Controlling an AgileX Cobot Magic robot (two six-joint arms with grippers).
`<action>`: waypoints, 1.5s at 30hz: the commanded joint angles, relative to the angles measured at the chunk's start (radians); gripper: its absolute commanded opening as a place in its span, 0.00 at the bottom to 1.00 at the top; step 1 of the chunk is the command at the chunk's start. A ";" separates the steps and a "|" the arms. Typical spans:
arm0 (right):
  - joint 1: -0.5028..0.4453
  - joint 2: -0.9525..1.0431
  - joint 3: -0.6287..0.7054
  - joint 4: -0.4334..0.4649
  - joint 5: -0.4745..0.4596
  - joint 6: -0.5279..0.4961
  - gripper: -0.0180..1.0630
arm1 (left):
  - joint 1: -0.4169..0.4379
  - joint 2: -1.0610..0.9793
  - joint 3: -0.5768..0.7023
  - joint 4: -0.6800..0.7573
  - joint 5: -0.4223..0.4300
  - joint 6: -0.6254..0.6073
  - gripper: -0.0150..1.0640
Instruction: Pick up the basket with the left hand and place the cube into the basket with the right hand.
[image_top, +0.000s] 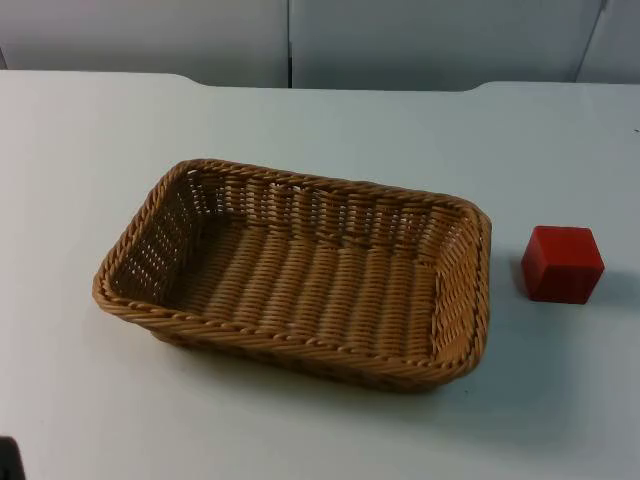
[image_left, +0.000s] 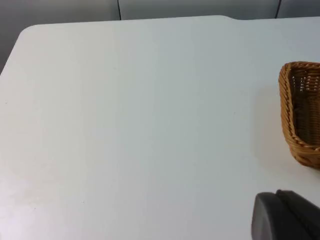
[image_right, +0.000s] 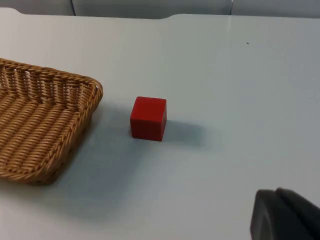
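We are seeing the wicker basket (image_top: 300, 275) sitting on the white table (image_top: 80, 150) — the red cube (image_top: 562, 263) just beside it. Both arms are waiting; their fingers are clenched.

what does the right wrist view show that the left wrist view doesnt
The right wrist view alone shows the red cube, standing on the table beside the basket and apart from it, with the basket's woven floor, which holds nothing. The left wrist view alone shows a wide bare stretch of table reaching to a rounded corner, with just one short end of the basket. Both share the white table, part of the wicker basket, the grey partition wall behind, and a black fingertip of that arm's own gripper high above the table, touching nothing.
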 joint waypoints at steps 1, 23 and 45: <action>0.002 -0.002 0.005 0.005 -0.008 -0.006 0.01 | -0.007 -0.004 0.001 -0.011 -0.005 -0.001 0.01; 0.002 -0.002 0.005 0.005 -0.008 -0.006 0.01 | -0.007 0.529 -0.030 -0.423 -0.276 0.321 0.01; 0.002 -0.002 0.005 0.005 -0.008 -0.006 0.01 | -0.007 1.291 -0.347 -0.591 -0.357 0.569 0.01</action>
